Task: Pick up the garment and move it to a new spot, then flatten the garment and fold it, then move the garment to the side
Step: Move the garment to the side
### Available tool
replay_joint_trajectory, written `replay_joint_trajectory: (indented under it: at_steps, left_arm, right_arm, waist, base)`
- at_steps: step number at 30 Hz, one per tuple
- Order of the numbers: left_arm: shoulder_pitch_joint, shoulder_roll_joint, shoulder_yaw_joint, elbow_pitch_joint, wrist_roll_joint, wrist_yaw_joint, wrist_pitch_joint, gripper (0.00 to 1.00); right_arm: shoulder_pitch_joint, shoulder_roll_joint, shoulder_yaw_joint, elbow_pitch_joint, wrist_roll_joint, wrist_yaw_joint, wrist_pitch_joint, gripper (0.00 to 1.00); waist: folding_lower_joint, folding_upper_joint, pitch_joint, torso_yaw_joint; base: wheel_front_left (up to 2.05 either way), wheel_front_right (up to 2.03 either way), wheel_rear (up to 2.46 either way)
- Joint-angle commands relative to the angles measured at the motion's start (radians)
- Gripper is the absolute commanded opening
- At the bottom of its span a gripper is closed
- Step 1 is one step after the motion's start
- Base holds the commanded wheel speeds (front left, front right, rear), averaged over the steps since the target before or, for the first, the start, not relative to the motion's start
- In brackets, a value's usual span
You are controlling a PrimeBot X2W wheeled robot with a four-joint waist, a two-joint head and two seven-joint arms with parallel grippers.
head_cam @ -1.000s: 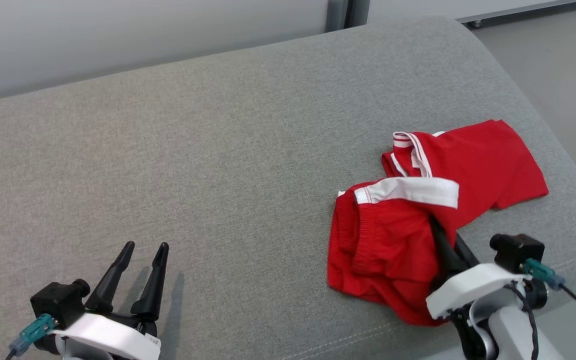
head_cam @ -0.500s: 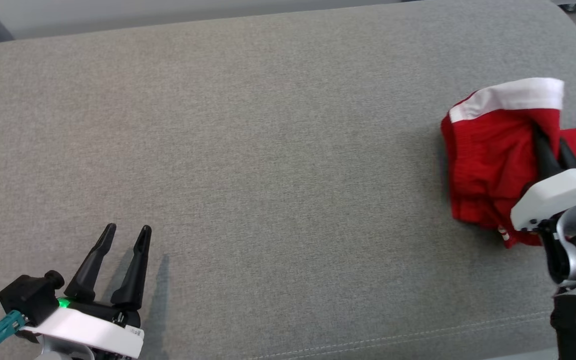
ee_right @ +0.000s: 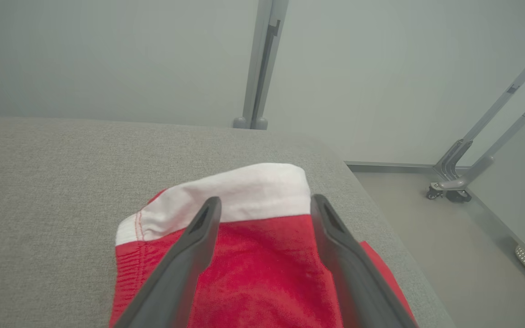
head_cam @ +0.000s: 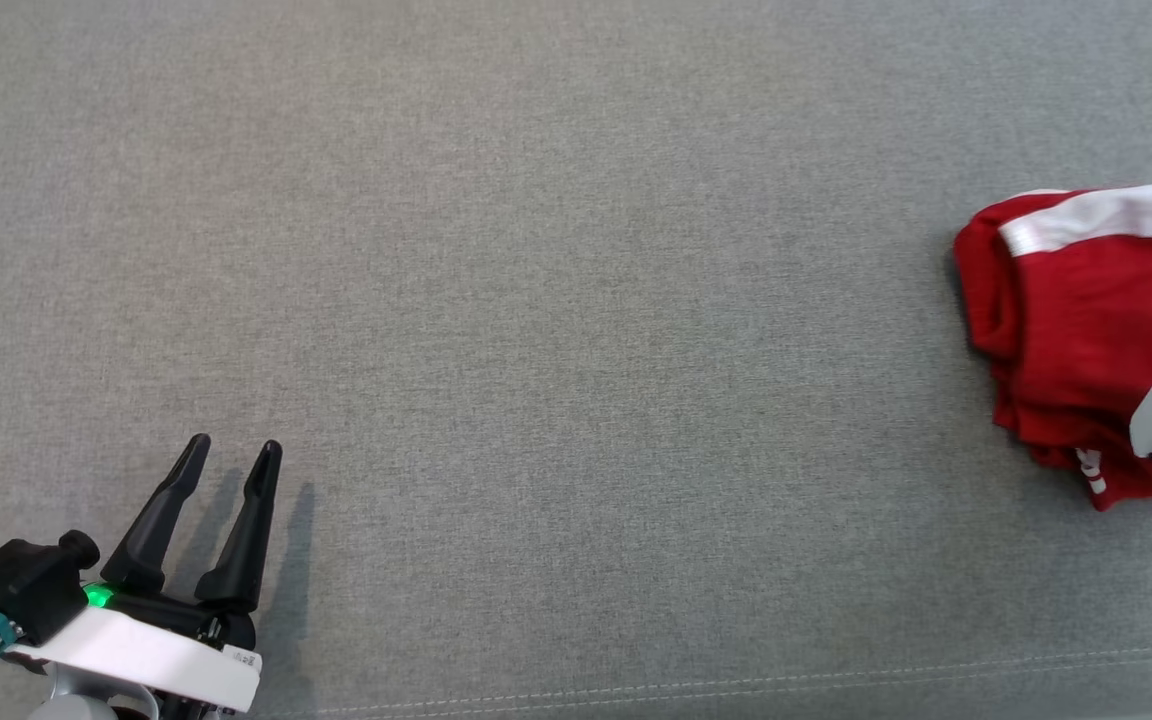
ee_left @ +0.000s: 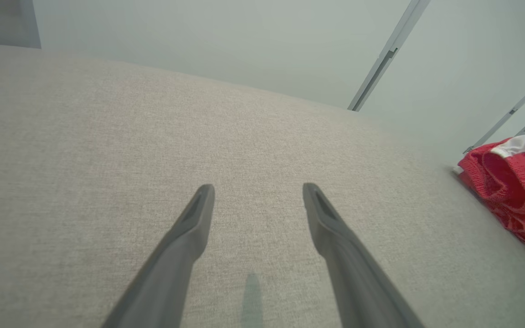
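Because the grip has just been let go, the grey padded bench (head_cam: 536, 300) carries the red garment (head_cam: 1066, 340) as a loose, crumpled heap at its right end. The right gripper (ee_right: 265, 200), pinched on the cloth a second ago, stands spread wide and empty over it. The left gripper (head_cam: 236, 445), equally wide and empty, hovers over the bench's near-left part. The move looks done, so flattening should follow.

red garment (head_cam: 1076, 320), white band (head_cam: 1106, 218), grey cushion (head_cam: 536, 300)
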Motion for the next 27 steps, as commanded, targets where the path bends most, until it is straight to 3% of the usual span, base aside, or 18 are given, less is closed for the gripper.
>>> replay_joint_trajectory:
  at_steps: [1,4,11,18,27]
  left_arm:
    - [-0.039,0.032,0.037,-0.024,-0.012,-0.007,-0.010,1.00]
    - [-0.044,0.037,0.035,-0.023,-0.018,-0.007,-0.010,1.00]
    - [-0.052,0.014,0.059,0.013,0.009,-0.007,-0.010,1.00]
    - [-0.049,-0.052,0.107,0.085,0.088,-0.007,-0.010,1.00]
    - [-0.030,-0.150,0.172,0.201,0.232,-0.007,-0.010,1.00]
  right_arm:
    - [-0.033,-0.010,0.006,-0.039,-0.022,0.003,-0.024,1.00]
    - [-0.059,-0.010,0.017,-0.040,-0.049,0.003,-0.096,1.00]
    - [-0.048,-0.010,0.135,-0.027,0.016,0.003,-0.215,1.00]
    - [0.027,-0.010,0.256,0.025,0.129,0.003,-0.305,1.00]
    - [0.115,-0.010,0.302,0.173,0.195,0.003,-0.399,1.00]
  waist:
    - [0.0000,0.0000,0.008,0.007]
    - [0.0000,0.0000,0.011,0.020]
    - [0.0000,0.0000,-0.039,0.031]
    - [0.0000,0.0000,-0.146,0.050]
    - [0.0000,0.0000,-0.288,0.088]
  base:
    - [0.00,0.00,0.00]
    - [0.00,0.00,0.00]
    - [0.00,0.00,0.00]
    - [0.00,0.00,0.00]
    - [0.00,0.00,0.00]
